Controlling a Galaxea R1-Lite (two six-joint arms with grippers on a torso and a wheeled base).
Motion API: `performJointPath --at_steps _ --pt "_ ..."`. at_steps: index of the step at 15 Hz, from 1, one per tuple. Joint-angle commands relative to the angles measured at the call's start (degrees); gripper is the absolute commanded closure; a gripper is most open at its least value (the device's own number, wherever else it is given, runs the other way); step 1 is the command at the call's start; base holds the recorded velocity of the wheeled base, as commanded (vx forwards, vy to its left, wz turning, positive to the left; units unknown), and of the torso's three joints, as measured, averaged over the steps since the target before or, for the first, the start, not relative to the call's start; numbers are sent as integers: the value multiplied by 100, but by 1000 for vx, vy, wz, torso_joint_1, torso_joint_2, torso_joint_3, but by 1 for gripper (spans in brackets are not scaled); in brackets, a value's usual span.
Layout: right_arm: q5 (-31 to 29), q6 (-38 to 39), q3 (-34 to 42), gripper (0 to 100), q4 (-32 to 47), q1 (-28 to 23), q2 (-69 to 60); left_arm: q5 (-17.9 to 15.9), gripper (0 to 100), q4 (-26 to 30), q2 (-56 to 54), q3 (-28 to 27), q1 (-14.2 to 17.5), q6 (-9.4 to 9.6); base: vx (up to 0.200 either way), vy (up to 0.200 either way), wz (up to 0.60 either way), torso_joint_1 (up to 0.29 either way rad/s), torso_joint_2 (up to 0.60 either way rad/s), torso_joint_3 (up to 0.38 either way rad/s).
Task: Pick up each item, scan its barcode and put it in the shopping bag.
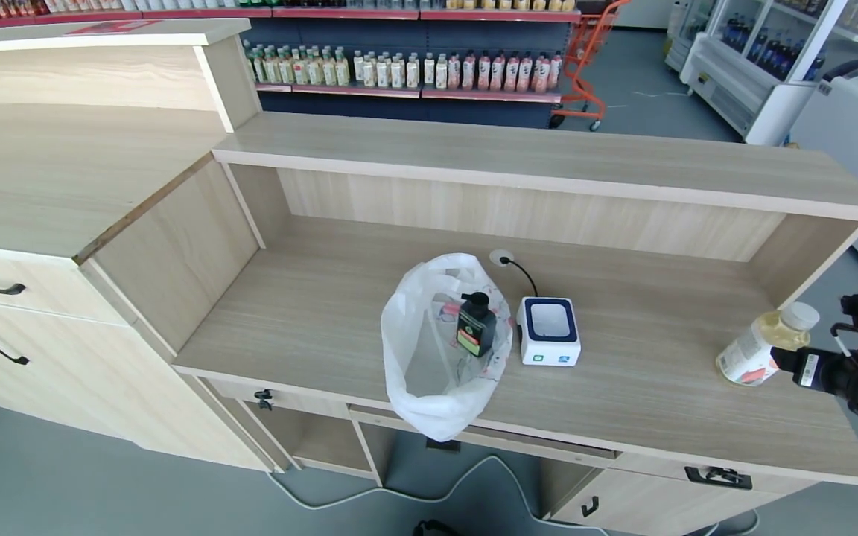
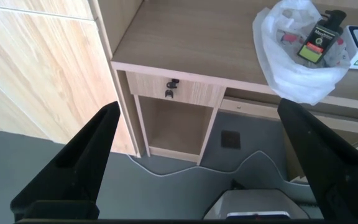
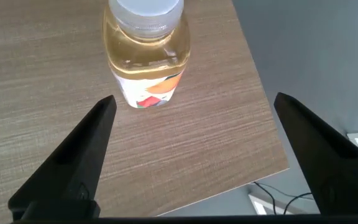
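A clear plastic bottle of yellow liquid with a white cap (image 1: 764,346) stands near the right end of the pale wooden tabletop (image 1: 660,402). The right gripper (image 3: 194,106) is just beside it, fingers spread wide, holding nothing. I think this is the pick-up step. Next it should slide in until the bottle sits between its fingers, squeeze, lift, and show it to the white and blue scanner box (image 1: 548,330). A black bottle with a green label (image 1: 476,325) is already in the white plastic shopping bag (image 1: 407,350). The left gripper (image 2: 197,109) hangs high by the tabletop's front, spread wide too.
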Motion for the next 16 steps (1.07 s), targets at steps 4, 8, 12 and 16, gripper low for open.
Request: performJointPath --at_steps 4,8,12,16 --pt "-1 40 -241 0 -288 145 625 -1 0 2 -2 1 3 -2 0 0 0 0 0 0" --pt "8 5 -390 0 -385 233 827 -1 0 2 -2 1 3 -2 0 0 0 0 0 0" --pt "16 14 -443 0 -639 312 1029 -1 0 2 -2 -8 3 -2 0 0 0 0 0 0" --pt "16 40 -645 0 -833 453 1346 -1 0 2 -2 1 3 -2 0 0 0 0 0 0"
